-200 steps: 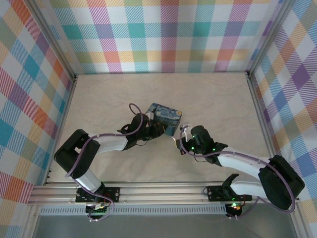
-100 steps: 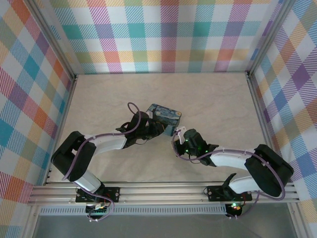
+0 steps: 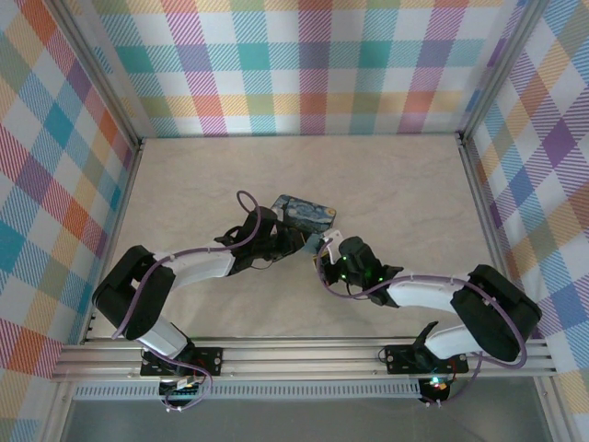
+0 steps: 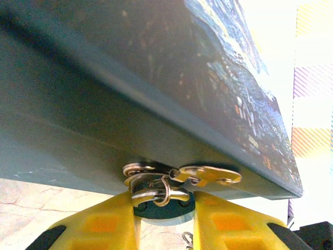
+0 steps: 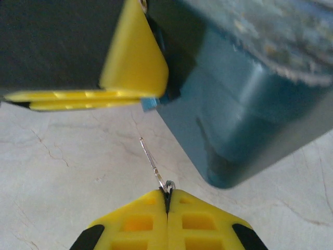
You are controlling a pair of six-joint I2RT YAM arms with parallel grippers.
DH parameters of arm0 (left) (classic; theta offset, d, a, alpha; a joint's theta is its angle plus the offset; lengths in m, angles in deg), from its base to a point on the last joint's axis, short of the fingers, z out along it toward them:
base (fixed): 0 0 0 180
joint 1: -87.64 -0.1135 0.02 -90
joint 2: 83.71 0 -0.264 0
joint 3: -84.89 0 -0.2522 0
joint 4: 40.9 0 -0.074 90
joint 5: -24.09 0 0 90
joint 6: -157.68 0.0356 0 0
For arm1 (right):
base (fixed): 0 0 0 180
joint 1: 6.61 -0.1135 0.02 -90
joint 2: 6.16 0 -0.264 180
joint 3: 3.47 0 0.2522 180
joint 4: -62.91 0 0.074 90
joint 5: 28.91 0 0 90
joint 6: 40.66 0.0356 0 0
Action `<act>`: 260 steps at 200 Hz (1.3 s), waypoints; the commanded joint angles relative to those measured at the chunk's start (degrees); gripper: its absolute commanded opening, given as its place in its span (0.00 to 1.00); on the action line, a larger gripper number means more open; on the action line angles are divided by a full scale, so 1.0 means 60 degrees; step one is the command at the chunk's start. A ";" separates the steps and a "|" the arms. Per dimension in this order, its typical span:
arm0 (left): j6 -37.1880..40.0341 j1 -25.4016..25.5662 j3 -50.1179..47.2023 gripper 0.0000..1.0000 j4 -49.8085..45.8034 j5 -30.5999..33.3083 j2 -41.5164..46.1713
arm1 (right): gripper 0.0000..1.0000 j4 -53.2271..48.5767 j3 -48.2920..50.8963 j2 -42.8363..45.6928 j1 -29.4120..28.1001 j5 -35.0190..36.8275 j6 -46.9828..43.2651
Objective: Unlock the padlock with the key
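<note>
The tiny padlock (image 4: 164, 211), a dark bluish body with a silver shackle, hangs from the brass hasp (image 4: 208, 175) on the front of the starry-night box (image 4: 156, 94). My left gripper (image 4: 165, 208) is shut on the padlock, one yellow finger on each side of its body. My right gripper (image 5: 167, 197) is shut on the key (image 5: 153, 164), whose thin silvery blade points up and left toward the left gripper's yellow finger (image 5: 132, 57). The key tip stands a short gap away from that finger. In the top view both grippers (image 3: 290, 241) (image 3: 324, 250) meet at the box's near edge.
The box (image 3: 308, 212) sits mid-table on the pale marbled tabletop (image 3: 414, 193), its blue corner (image 5: 244, 114) just right of the key. Checked walls enclose the back and both sides. Open tabletop lies behind and to the right of the box.
My right gripper has moved left toward the box with the key, closing in on the left gripper. The left gripper and box have shifted slightly.
</note>
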 commanded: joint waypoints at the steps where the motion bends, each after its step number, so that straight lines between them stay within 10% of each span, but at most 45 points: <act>1: -0.0053 0.0151 0.0366 0.27 0.0055 0.0041 0.0425 | 0.00 0.0381 -0.0410 -0.0201 -0.0080 0.0013 -0.0252; 260: -0.0098 0.0240 0.0381 0.27 0.0117 0.0055 0.0424 | 0.00 0.0854 -0.0489 -0.0865 -0.0080 0.0328 -0.0115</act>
